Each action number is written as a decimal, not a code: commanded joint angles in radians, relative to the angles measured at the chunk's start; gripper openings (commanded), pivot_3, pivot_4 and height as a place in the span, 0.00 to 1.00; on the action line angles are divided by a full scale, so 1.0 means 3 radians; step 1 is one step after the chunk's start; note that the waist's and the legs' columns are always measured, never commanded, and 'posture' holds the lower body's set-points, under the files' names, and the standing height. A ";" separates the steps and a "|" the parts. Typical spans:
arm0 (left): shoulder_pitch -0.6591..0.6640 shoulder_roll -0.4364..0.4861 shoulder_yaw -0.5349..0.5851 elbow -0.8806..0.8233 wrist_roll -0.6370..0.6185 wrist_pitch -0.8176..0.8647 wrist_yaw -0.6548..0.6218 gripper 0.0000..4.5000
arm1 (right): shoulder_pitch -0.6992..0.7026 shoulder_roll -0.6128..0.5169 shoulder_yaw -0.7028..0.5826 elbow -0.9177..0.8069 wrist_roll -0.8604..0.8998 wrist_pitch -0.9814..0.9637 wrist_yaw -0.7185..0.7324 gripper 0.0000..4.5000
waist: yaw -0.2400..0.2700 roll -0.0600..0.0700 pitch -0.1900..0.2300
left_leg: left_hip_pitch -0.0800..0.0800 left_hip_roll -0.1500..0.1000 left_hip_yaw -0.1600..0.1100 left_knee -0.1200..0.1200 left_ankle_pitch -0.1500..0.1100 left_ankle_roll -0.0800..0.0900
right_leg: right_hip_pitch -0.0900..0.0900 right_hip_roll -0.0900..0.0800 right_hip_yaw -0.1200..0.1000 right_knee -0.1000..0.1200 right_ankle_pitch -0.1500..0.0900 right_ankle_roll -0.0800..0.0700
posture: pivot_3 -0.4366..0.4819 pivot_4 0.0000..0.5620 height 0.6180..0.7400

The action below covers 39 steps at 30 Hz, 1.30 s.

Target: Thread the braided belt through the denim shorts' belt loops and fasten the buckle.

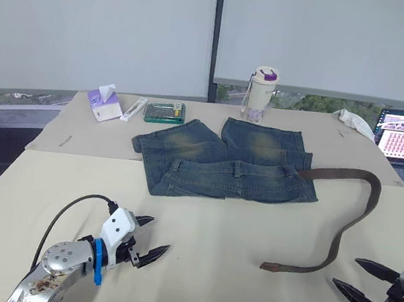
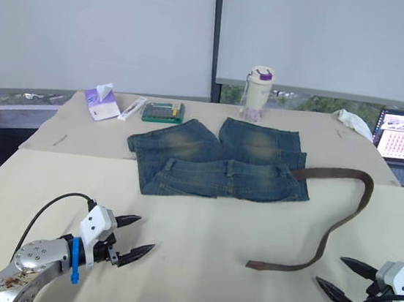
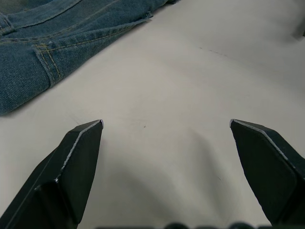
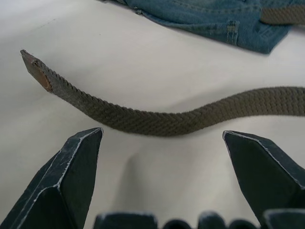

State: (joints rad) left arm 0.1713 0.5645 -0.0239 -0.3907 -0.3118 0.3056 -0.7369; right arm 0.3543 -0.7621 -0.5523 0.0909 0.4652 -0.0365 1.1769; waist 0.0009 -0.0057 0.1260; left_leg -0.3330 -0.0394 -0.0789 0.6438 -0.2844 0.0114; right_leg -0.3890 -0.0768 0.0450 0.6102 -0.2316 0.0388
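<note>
The braided belt (image 1: pixel 351 228) is lying curved across the table (image 1: pixel 207 225), one end resting on the denim shorts (image 1: pixel 223 161) at their right side, its free tip nearer the robot. The right gripper (image 1: pixel 366 283) is hovering beside that tip, fingers spread wide, holding nothing. The left gripper (image 1: pixel 148 242) is likewise gaping, empty. The buckle is hard to make out.

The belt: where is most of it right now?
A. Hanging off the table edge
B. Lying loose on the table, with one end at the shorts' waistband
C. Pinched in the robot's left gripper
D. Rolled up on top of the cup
B: the braided belt curves across the table untouched, its far end reaching the waistband of the denim shorts, and both the left gripper and the right gripper are open and empty.
</note>
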 commanded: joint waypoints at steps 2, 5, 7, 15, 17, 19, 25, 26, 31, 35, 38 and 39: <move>-0.0006 0.0087 0.0053 -0.0099 -0.0075 -0.0007 -0.0113 1.00 | -0.0088 -0.0028 -0.0018 0.0000 0.0030 -0.0071 0.0005 0.99 | -0.0003 0.0000 0.0000 | 0.0000 0.0000 0.0000 0.0000 0.0000 0.0000 | 0.0000 0.0000 0.0000 0.0000 0.0000 0.0000 | 0.48 0.27 1.00; 0.0011 0.0104 0.0089 -0.0094 -0.0094 -0.0035 -0.0137 1.00 | -0.0117 -0.0024 -0.0020 -0.0005 0.0034 -0.0058 -0.0004 0.99 | -0.0004 0.0002 0.0001 | 0.0001 0.0000 0.0000 0.0000 0.0000 0.0000 | 0.0000 0.0000 0.0000 0.0000 -0.0001 0.0000 | 0.48 0.27 1.00; 0.0028 0.0108 0.0109 -0.0125 -0.0113 -0.0015 -0.0141 1.00 | -0.0118 -0.0030 -0.0018 -0.0004 0.0020 -0.0067 0.0005 0.99 | -0.0005 0.0002 0.0001 | 0.0000 0.0001 0.0000 0.0000 -0.0001 0.0000 | 0.0000 0.0001 0.0000 0.0000 -0.0002 0.0000 | 0.48 0.27 1.00; -0.0053 0.0154 0.0201 -0.0163 -0.0221 -0.0036 -0.0229 1.00 | -0.0464 -0.0056 0.0042 -0.0382 0.0269 0.0368 -0.0229 0.99 | -0.0030 0.0006 0.0003 | 0.0001 0.0002 -0.0002 0.0000 -0.0001 -0.0001 | 0.0000 0.0000 0.0001 0.0000 -0.0003 0.0002 | 0.48 0.27 1.00; -0.0132 0.0182 0.0231 -0.0165 -0.0300 -0.0022 -0.0308 1.00 | -0.0673 -0.0093 0.0199 -0.0480 0.0207 0.0543 -0.0343 0.99 | -0.0042 0.0005 0.0003 | 0.0001 0.0003 -0.0002 0.0000 -0.0001 -0.0001 | -0.0001 0.0002 0.0001 0.0001 -0.0003 0.0002 | 0.48 0.27 1.00; -0.0249 0.0205 0.0261 -0.0145 -0.0363 0.0018 -0.0354 1.00 | -0.0915 -0.0160 0.0451 -0.0503 0.0056 0.0703 -0.0428 0.99 | -0.0045 0.0006 0.0003 | 0.0001 0.0004 -0.0003 0.0000 -0.0001 -0.0001 | -0.0001 0.0004 -0.0002 0.0002 -0.0001 -0.0002 | 0.48 0.27 1.00; -0.0688 0.0376 0.0330 -0.0086 -0.0633 0.0270 -0.0553 1.00 | -0.2339 -0.0017 0.1619 0.0256 -0.0711 0.0876 -0.0552 0.99 | -0.0076 -0.0002 0.0012 | 0.0006 0.0002 0.0000 0.0001 0.0000 -0.0003 | -0.0003 0.0005 -0.0002 0.0003 0.0001 -0.0006 | 0.48 0.27 1.00; -0.0732 0.0402 0.0328 -0.0091 -0.0660 0.0299 -0.0583 1.00 | -0.2532 0.0023 0.1767 0.0474 -0.0860 0.0797 -0.0547 0.99 | -0.0074 0.0002 0.0009 | 0.0007 0.0002 0.0002 0.0000 0.0000 -0.0003 | -0.0002 0.0007 -0.0005 0.0002 0.0001 -0.0006 | 0.48 0.27 1.00; -0.0913 0.0493 0.0327 -0.0155 -0.0681 0.0344 -0.0629 1.00 | -0.3557 0.0343 0.2306 0.2074 -0.1530 0.0314 -0.0753 0.99 | -0.0044 -0.0002 0.0011 | 0.0014 -0.0001 0.0001 -0.0003 0.0000 -0.0004 | -0.0015 0.0004 -0.0013 0.0000 0.0003 -0.0010 | 0.48 0.27 1.00; -0.0914 0.0562 0.0409 -0.0277 -0.0742 0.0426 -0.0598 1.00 | -0.4095 0.0476 0.2504 0.2993 -0.1799 0.0103 -0.0664 0.94 | -0.0050 -0.0003 0.0010 | -0.0008 -0.0001 -0.0004 -0.0001 0.0003 -0.0009 | -0.0039 -0.0002 -0.0004 0.0000 0.0010 -0.0016 | 0.48 0.27 1.00; -0.0872 0.0602 0.0458 -0.0360 -0.0754 0.0461 -0.0567 1.00 | -0.4282 0.0507 0.2555 0.3303 -0.1884 0.0046 -0.0545 0.75 | -0.0050 -0.0003 0.0009 | -0.0006 0.0000 -0.0007 -0.0002 0.0003 -0.0010 | -0.0037 -0.0001 -0.0004 0.0001 0.0011 -0.0017 | 0.48 0.27 1.00; -0.0856 0.0603 0.0465 -0.0377 -0.0748 0.0464 -0.0553 1.00 | -0.4330 0.0515 0.2545 0.3372 -0.1896 0.0018 -0.0537 0.68 | -0.0052 -0.0003 0.0009 | -0.0005 0.0001 -0.0008 -0.0002 0.0003 -0.0010 | -0.0037 0.0001 -0.0005 0.0001 0.0010 -0.0017 | 0.48 0.27 1.00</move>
State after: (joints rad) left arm -0.0853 0.7366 0.0880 -0.4681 -0.5184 0.4426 -0.9109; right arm -0.9368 -0.5999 0.2043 1.0602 -0.0764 -0.0215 1.0091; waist -0.0148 -0.0065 0.1287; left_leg -0.3343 -0.0390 -0.0814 0.6432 -0.2834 0.0085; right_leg -0.4000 -0.0765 0.0436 0.6109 -0.2284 0.0338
